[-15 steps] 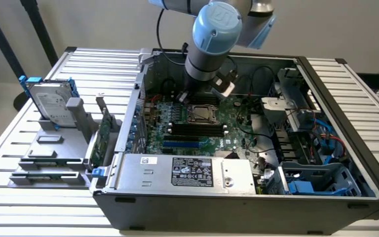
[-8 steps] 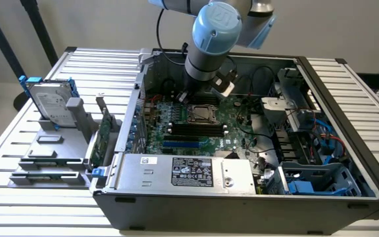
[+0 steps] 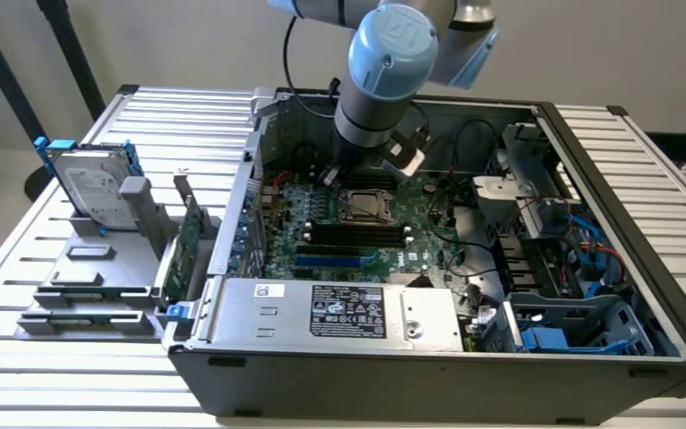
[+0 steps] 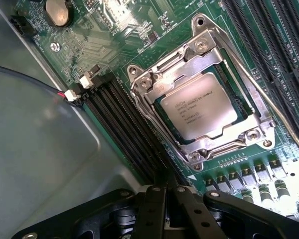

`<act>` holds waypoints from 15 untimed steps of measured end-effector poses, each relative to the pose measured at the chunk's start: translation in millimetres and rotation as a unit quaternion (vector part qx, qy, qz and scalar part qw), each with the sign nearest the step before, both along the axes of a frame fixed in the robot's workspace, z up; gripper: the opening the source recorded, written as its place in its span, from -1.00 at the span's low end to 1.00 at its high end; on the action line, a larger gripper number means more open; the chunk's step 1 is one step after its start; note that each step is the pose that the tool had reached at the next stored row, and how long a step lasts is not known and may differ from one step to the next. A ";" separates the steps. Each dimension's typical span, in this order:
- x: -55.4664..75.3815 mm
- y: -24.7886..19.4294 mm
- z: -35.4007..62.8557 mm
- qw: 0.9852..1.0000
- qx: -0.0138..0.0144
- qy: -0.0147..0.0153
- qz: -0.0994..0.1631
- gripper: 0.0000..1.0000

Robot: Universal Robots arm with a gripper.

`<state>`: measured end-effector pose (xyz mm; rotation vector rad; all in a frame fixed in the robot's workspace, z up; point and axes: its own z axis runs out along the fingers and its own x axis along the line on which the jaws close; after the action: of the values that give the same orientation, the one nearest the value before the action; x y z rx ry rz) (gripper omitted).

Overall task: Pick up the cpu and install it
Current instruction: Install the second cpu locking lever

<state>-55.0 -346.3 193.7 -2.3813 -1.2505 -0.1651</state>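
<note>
The cpu (image 4: 201, 107) lies flat in the motherboard socket (image 4: 199, 94), its silver-grey top with printed lettering facing up and its edges sitting inside the metal retention frame (image 4: 139, 87), which surrounds it on all sides. In the exterior view the same chip (image 3: 364, 204) shows as a pale square in the middle of the green motherboard (image 3: 421, 255), inside the open computer case (image 3: 439, 375) that rests on the slatted worktop (image 3: 10, 259). Judged from how things lie, the placing looks done: the chip is seated and square to the socket, with nothing gripping it. Whether the frame and its lever are locked down cannot be told. The end effector (image 4: 169, 196) is clenched with nothing between its black fingers (image 4: 154, 214), poised above the board just beside the socket, over the dark memory slots (image 4: 124, 124). Well apart, outside the case toward the exterior view's left, a hard drive (image 3: 90, 188) with blue brackets stands in a grey holder.
</note>
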 end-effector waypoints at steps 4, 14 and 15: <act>0.1 -5.4 0.7 1.000 0.000 0.001 0.000 -0.79; 5.1 -21.5 15.6 1.000 -0.001 0.013 0.000 -0.79; 5.7 -23.4 17.0 1.000 -0.001 0.014 0.000 -0.79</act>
<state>-49.3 -369.7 210.7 -2.3768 -1.2382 -0.1302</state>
